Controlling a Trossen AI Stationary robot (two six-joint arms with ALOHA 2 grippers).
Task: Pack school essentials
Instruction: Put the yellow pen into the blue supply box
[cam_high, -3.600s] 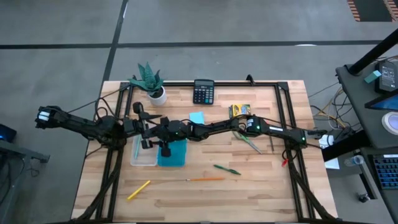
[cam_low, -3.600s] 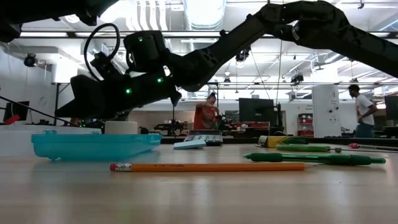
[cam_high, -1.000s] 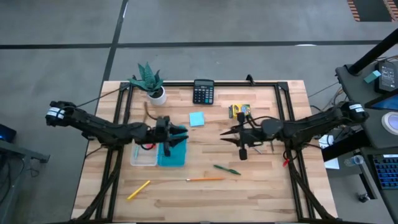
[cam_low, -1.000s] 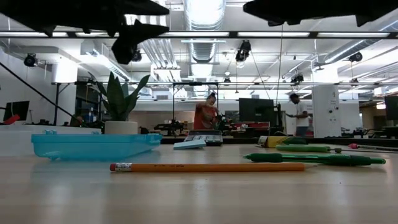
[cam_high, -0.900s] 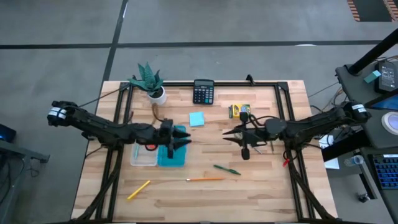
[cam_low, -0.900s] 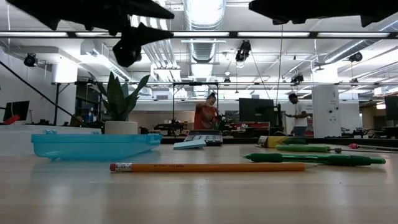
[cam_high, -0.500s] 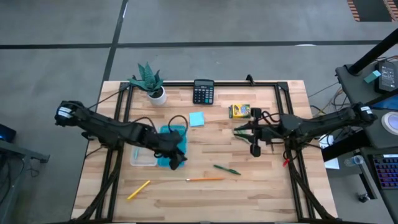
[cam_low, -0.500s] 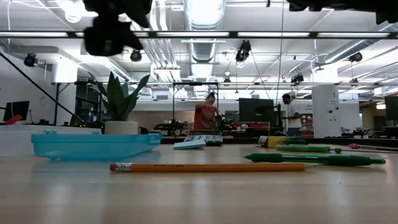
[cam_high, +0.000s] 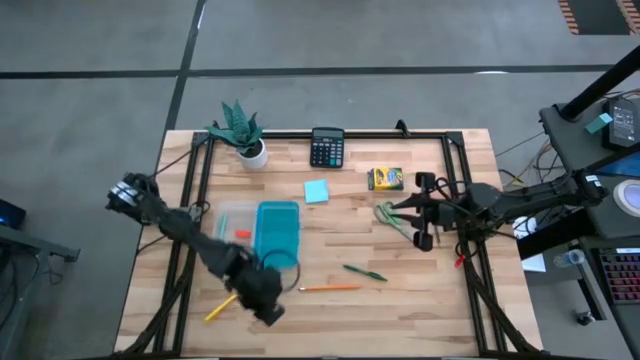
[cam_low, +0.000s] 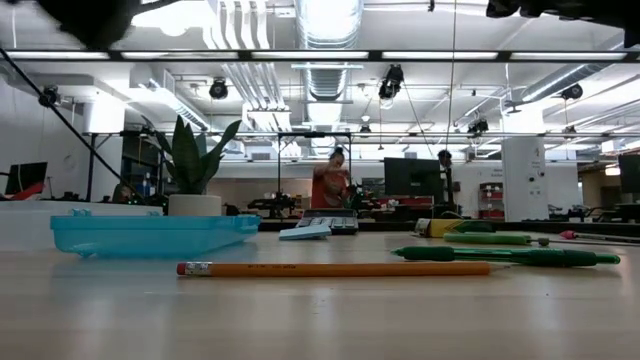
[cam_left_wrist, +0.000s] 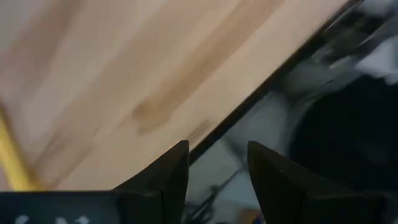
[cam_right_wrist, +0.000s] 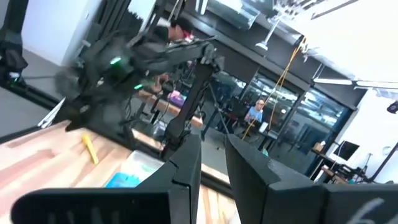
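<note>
The school essentials lie spread on the wooden table: a yellow pencil (cam_high: 222, 306), an orange pencil (cam_high: 330, 288), a green pen (cam_high: 365, 271), green-handled scissors (cam_high: 387, 217), a light-blue sticky-note pad (cam_high: 317, 191) and a yellow crayon box (cam_high: 385, 178). A red eraser (cam_high: 243, 234) lies inside the clear box (cam_high: 232, 232). My left gripper (cam_high: 268, 312) hangs open over the near part of the table, just right of the yellow pencil, with nothing between its fingers (cam_left_wrist: 168, 177). My right gripper (cam_high: 398, 207) hovers above the scissors, its fingers (cam_right_wrist: 186, 165) a narrow gap apart and holding nothing.
The teal lid (cam_high: 278, 230) lies beside the clear box. A calculator (cam_high: 327, 147) and a white-potted plant (cam_high: 242, 133) stand at the far edge. Black frame bars (cam_high: 190, 200) run along both sides. Bare wood lies near the front edge (cam_high: 400, 320).
My left gripper has swung from above the teal lid toward the table's near edge, tipping downward and rolling as it went; it stays open. My right gripper has drawn back toward the table's right edge. The clear box and lid now show uncovered.
</note>
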